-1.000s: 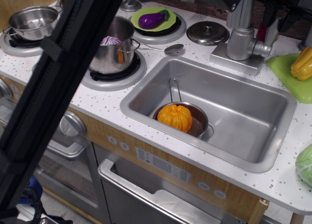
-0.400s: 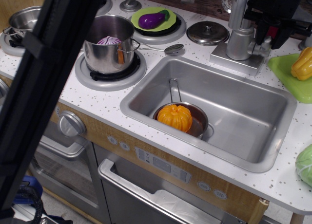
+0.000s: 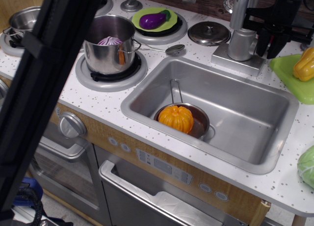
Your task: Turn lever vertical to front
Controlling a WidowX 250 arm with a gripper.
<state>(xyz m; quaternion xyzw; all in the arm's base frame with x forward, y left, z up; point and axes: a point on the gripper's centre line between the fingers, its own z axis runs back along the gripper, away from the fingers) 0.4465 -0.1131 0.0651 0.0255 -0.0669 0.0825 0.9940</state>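
Observation.image, the single view, shows the black two-fingered gripper (image 3: 269, 44) at the far right, just beside the right side of the silver-grey faucet body (image 3: 242, 43). Compared with the frame 0.4 s ago, its fingers hang straighter down and sit slightly further left. Its dark fingers stand a little apart; whether they clasp anything cannot be told, as they cover the spot. The short silver-grey metal lever (image 3: 261, 44), which one second ago jutted plainly to the right of the faucet body, is now almost wholly hidden behind the near finger, so its angle is uncertain. Unchanged since the earlier frames:
- orange toy pumpkin (image 3: 175, 118) in a small metal saucepan (image 3: 202, 127) inside the steel sink basin (image 3: 245, 113)
- yellow toy pepper (image 3: 304, 64) on the green plate (image 3: 294, 83), right of the faucet
- steel pot (image 3: 109, 46) on the near burner, left of the sink
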